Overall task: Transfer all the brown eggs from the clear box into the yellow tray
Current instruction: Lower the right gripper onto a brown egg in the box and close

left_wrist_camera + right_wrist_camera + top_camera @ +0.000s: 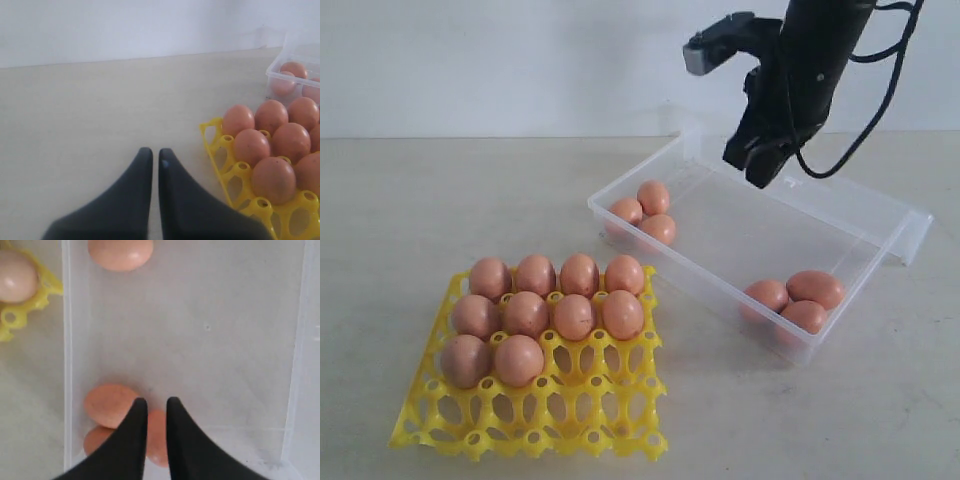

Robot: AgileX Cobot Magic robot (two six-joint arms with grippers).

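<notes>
Below the empty, almost pressed-together right tool [156, 401], three pinkish-brown oval eggs [110, 405] huddle in the shallow clear plastic box [210, 340], so a pickup seems in hand: spread, descend, pinch one, carry it to the yellow open-work tray [535, 420].

Floor of the clear box [750, 235] was bare mid-length; brown eggs [653, 196] clustered at both ends. Front cups of yellow tray [535, 415] stood open.

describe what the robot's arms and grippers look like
The right arm is black, with a grey camera box at its wrist and thin black cables looping off it. Both the right gripper and the left gripper have smooth black fingers, broad at the base and curving to narrow tips.
</notes>
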